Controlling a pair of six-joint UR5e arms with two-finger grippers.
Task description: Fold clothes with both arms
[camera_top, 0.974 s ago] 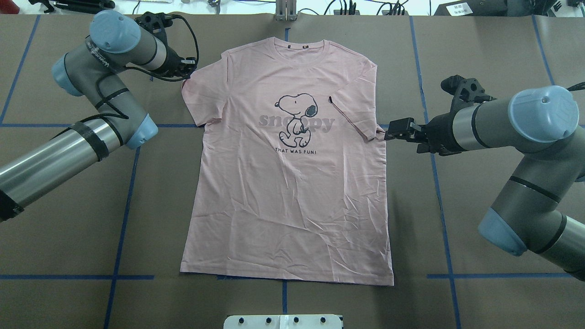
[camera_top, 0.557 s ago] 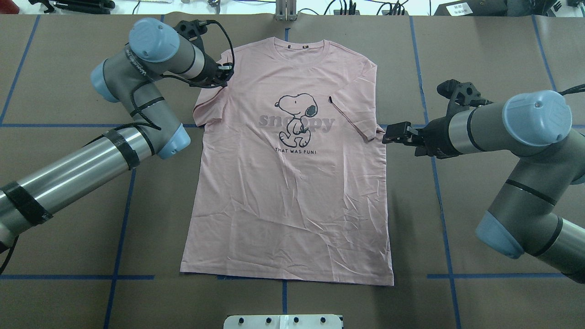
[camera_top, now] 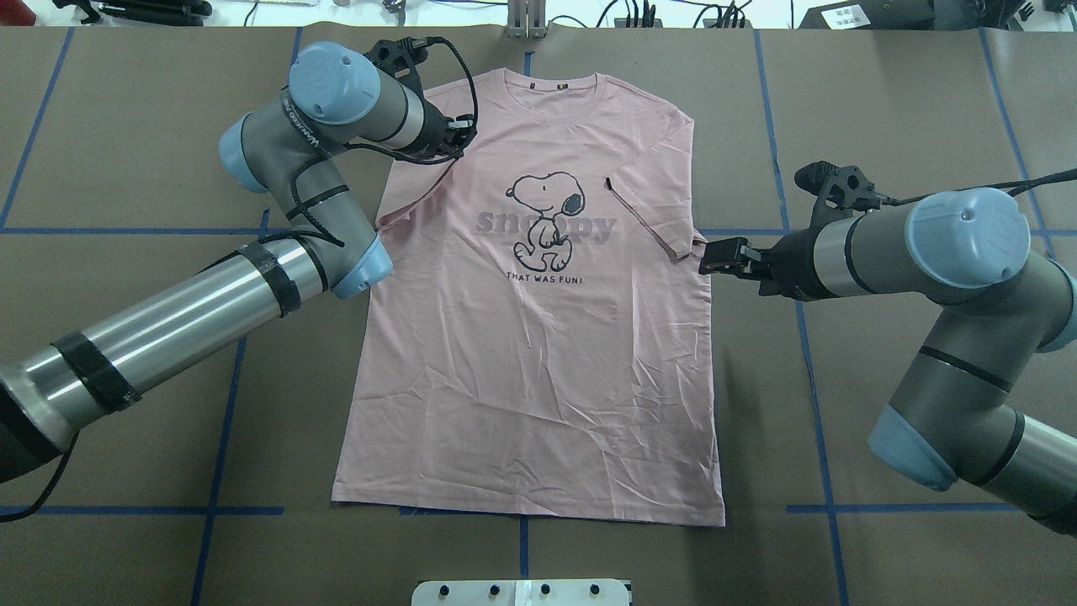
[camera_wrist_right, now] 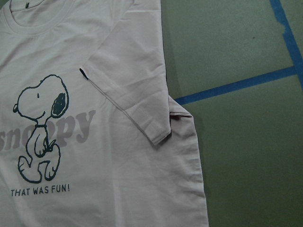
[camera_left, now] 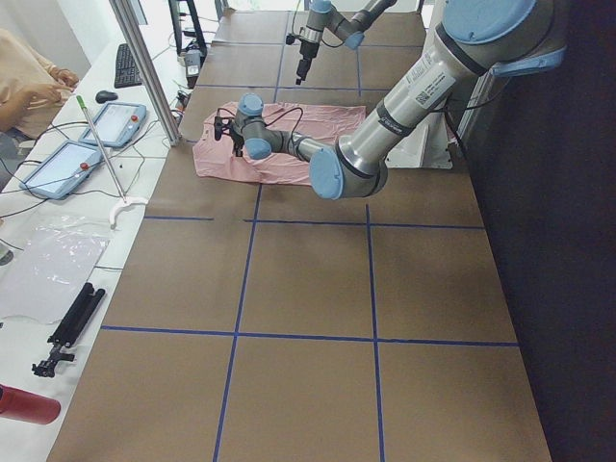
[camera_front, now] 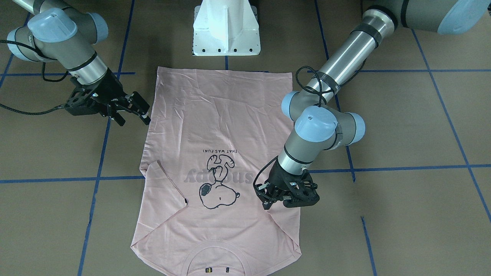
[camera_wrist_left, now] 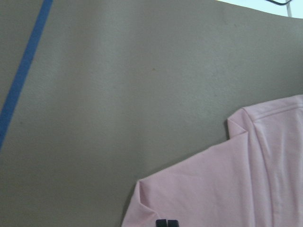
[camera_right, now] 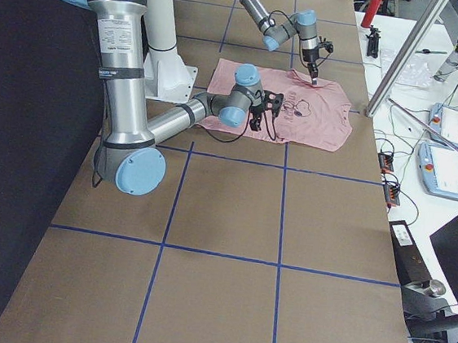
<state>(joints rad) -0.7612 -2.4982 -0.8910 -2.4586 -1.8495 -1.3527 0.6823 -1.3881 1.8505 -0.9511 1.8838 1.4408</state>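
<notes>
The left sleeve [camera_top: 412, 202] is pinched by the closed left gripper [camera_front: 266, 200] and held over the shirt [camera_top: 538, 379], whose middle lies to its right. The shirt is spread flat on the table [camera_top: 126, 471], between the grippers, collar far from the robot, hem near. The right sleeve [camera_top: 652, 223] is already folded in. The right gripper [camera_top: 711, 257] is parted and empty, just beside the shirt's right edge.

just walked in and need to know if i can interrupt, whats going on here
A pink T-shirt is being folded, print-up on the table. The left gripper holds one sleeve drawn in over the chest; the opposite sleeve already lies folded in. The right gripper is open beside the shirt's side edge.
</notes>
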